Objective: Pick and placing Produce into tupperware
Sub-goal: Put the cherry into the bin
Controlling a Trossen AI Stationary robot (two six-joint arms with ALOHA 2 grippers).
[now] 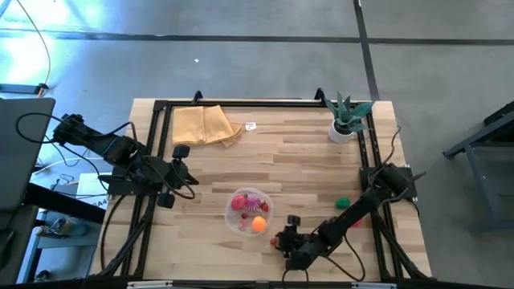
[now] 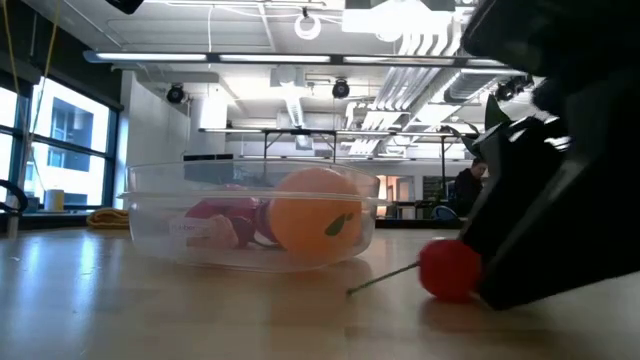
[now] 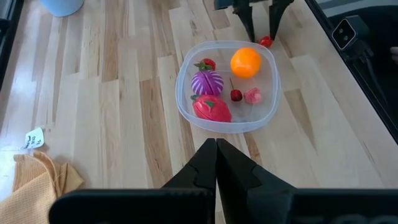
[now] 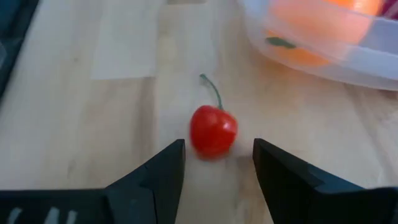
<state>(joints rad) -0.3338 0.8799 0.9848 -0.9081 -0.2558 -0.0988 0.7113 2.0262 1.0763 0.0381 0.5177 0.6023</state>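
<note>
We find the right claw open, empty, straddling the cherry beside the tupperware, ready to grasp.

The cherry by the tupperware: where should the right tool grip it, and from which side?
Grip the cherry across its round red body, not the thin stem. It lies on the table with the stem pointing away toward the tupperware, so come from the side opposite the container. The right tool is open and already lines up with it.
</note>
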